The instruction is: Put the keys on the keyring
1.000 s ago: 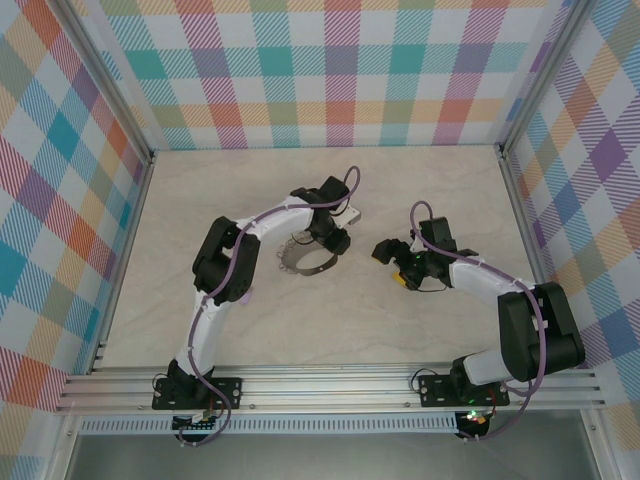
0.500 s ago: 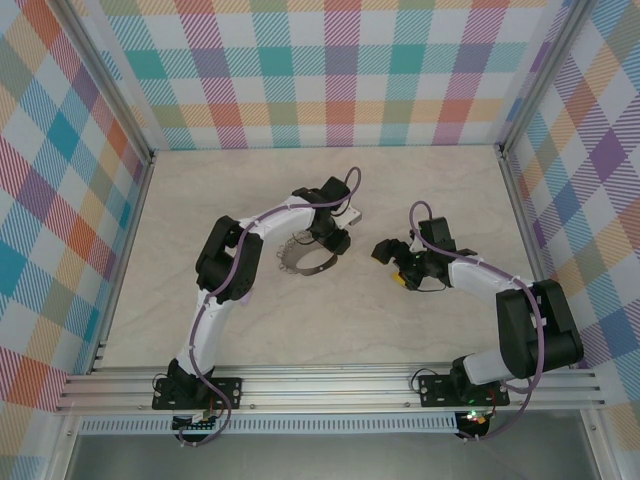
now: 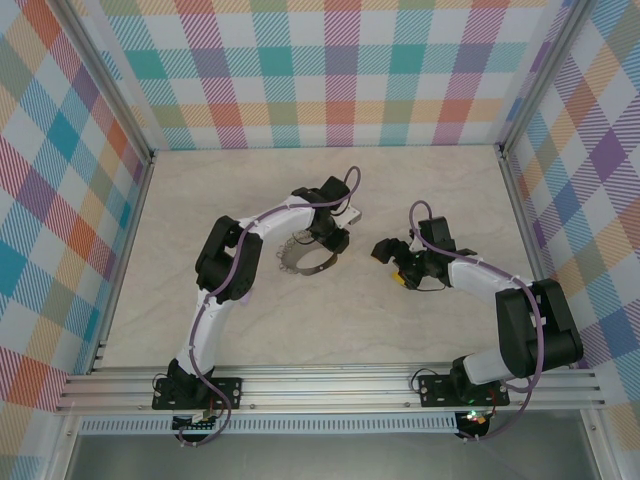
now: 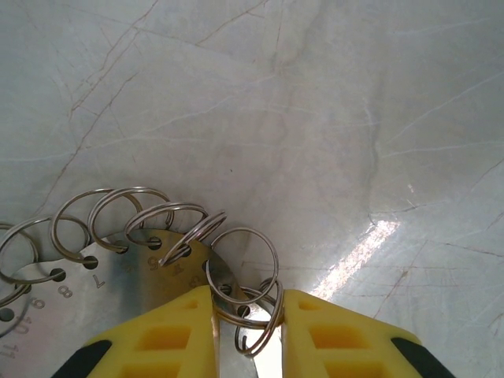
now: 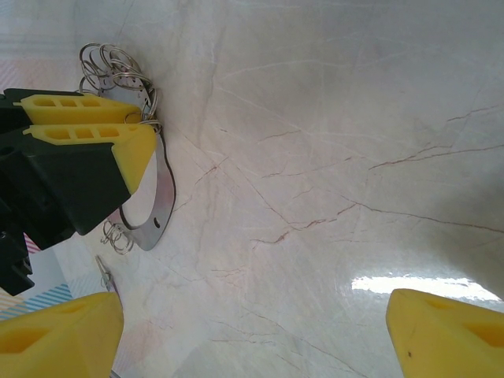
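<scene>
Left wrist view has the 2 yellow fingers (image 4: 169, 335) of the left gripper (image 4: 248, 307) drawn in on the keyring (image 4: 134, 272), a curved metal strip with numbered holes and a row of split rings (image 4: 189, 232) threaded through them. Over the last second the claw has narrowed, and it now is closing on the strip's end with 1 or 2 rings filling the gap from pad to pad. In the top external view the keyring (image 3: 305, 262) has hardly shifted on the marble table (image 3: 420, 200), so this reads as a grip being secured to steady it before any threading; that step is not yet begun.

Right wrist view adds the side profile: the left gripper (image 5: 146, 122) is closing on the strip (image 5: 161, 197) edge-on, with rings bunched at both ends. The right gripper (image 5: 252, 331) stands spread wide with nothing between its tips. A thin metal sliver (image 5: 103, 272) lies near its left tip; whether that is the key I cannot tell. From above, the right gripper (image 3: 392, 262) hangs near the keyring, apart from it.
</scene>
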